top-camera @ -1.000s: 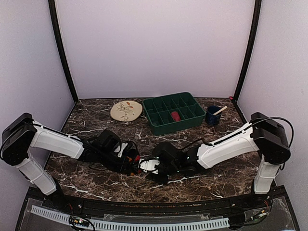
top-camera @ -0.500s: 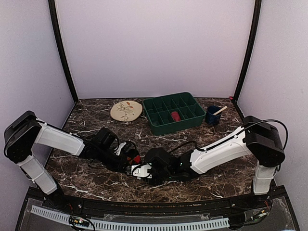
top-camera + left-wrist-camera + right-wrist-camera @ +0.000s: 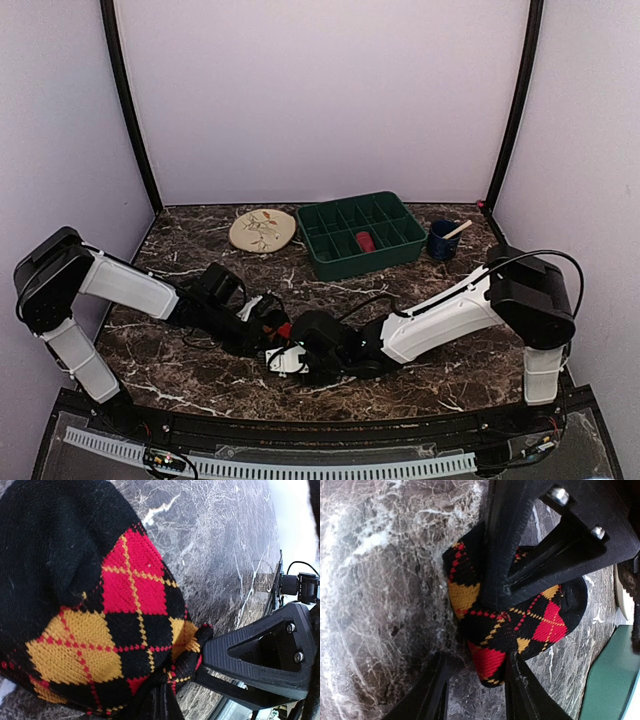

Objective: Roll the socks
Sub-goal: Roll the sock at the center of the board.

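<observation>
The black sock [image 3: 100, 605] with red and yellow diamonds lies bunched on the tabletop [image 3: 180, 375], near the front, between both hands. The left hand [image 3: 187, 672] pinches its edge tight. The right hand [image 3: 477, 690] is half open around the other end. The sock looks soft, light and floppy, so a thick fold is the best place to grab.

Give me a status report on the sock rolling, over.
Left gripper shut on argyle sock. Right gripper open, astride the sock's end. Sock bunched on the table. Green tray and plate far back, out of the way.
</observation>
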Tool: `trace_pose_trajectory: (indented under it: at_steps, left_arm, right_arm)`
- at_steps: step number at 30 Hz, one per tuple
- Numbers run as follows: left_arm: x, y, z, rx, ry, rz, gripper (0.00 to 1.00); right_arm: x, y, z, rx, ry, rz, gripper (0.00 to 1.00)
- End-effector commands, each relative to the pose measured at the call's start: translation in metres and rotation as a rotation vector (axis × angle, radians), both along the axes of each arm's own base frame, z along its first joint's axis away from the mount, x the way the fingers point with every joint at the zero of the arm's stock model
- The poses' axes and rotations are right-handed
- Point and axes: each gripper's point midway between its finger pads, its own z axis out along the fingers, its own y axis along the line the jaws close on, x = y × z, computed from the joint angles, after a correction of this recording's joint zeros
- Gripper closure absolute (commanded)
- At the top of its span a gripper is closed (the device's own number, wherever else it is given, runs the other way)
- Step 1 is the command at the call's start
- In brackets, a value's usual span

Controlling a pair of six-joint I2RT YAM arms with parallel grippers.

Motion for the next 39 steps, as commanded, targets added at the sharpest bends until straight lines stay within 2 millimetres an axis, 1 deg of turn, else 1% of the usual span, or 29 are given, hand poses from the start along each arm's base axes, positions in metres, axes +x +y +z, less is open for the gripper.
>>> trace_pose_trajectory:
  at_steps: [1, 7, 9, 10, 16, 24, 28, 30, 36, 39]
  left_arm:
    - [-0.022, 0.022, -0.031, 0.118, 0.109, -0.006, 1.0]
    - [-0.022, 0.021, -0.03, 0.1, 0.12, -0.008, 1.0]
    - [-0.021, 0.021, -0.029, 0.097, 0.123, -0.006, 1.0]
    - [-0.021, 0.021, -0.029, 0.093, 0.123, -0.005, 1.0]
    - [-0.018, 0.02, -0.026, 0.075, 0.128, 0.004, 1.0]
    - [-0.016, 0.022, -0.023, 0.072, 0.127, 0.015, 1.0]
    - [-0.015, 0.022, -0.022, 0.068, 0.128, 0.018, 1.0]
    - [-0.015, 0.022, -0.022, 0.069, 0.127, 0.018, 1.0]
    - [-0.014, 0.024, -0.022, 0.077, 0.126, 0.025, 1.0]
    - [-0.015, 0.024, -0.024, 0.08, 0.132, 0.026, 1.0]
  right_arm:
    - [0.001, 0.005, -0.007, -0.031, -0.043, 0.023, 0.64]
    - [0.002, -0.003, -0.024, -0.088, -0.045, 0.031, 0.64]
    - [0.005, 0.002, -0.02, -0.083, -0.04, 0.031, 0.66]
    - [0.006, 0.001, -0.021, -0.092, -0.038, 0.03, 0.66]
    - [0.015, -0.012, -0.032, -0.163, -0.015, 0.007, 0.66]
    - [0.026, -0.028, -0.037, -0.232, 0.011, -0.023, 0.66]
    - [0.03, -0.032, -0.04, -0.259, 0.021, -0.033, 0.66]
    - [0.032, -0.033, -0.04, -0.263, 0.023, -0.037, 0.66]
    - [0.033, -0.029, -0.027, -0.221, 0.009, -0.038, 0.66]
    - [0.03, -0.028, -0.023, -0.215, 0.006, -0.031, 0.66]
